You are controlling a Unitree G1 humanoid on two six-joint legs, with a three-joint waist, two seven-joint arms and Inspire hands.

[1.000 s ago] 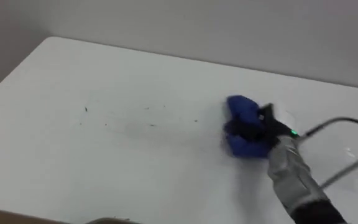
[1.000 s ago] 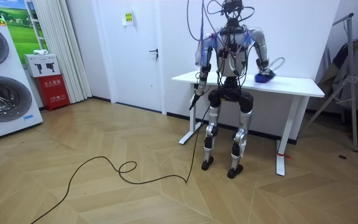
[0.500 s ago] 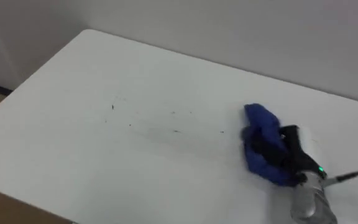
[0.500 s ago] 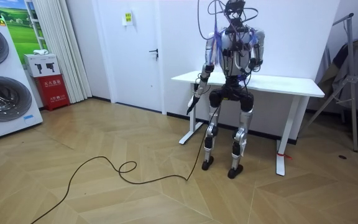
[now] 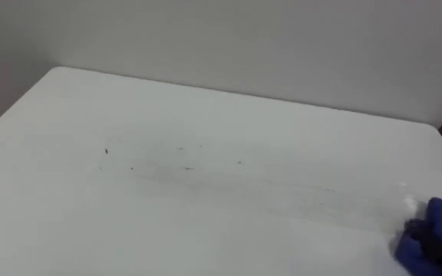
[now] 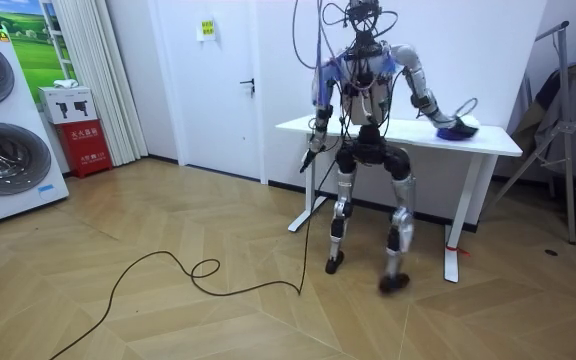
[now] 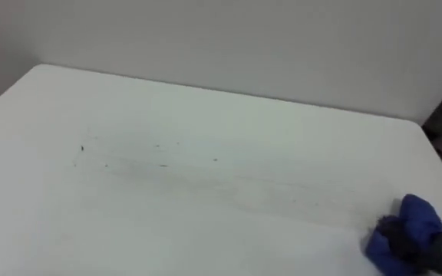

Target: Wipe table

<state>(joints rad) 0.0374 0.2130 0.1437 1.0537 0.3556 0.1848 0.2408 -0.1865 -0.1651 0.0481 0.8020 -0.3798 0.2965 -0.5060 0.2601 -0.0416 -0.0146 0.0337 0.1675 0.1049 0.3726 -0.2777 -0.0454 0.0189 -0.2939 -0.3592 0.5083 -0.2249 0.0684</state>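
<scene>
The white table (image 5: 206, 222) reaches across almost the whole frame. Small dark specks (image 5: 106, 151) and some faint smears are on its top, left of the centre. A crumpled blue cloth (image 7: 413, 224) is held in the right gripper in the lower right corner, near the table's right edge. In the room view the table stands on a wooden floor (image 6: 168, 300).

the desk (image 5: 206, 222) is plain white, flecked with a thin scatter of small dark specks (image 5: 106, 151) and faint grey smears. the cloth (image 7: 414, 222) is deep blue, darker in its folds. the wall (image 5: 244, 38) is pale grey. in the room view the floor (image 6: 168, 300) is light brown wood laid in a herringbone pattern, the door (image 6: 218, 80) white, the box (image 6: 89, 147) red.
</scene>
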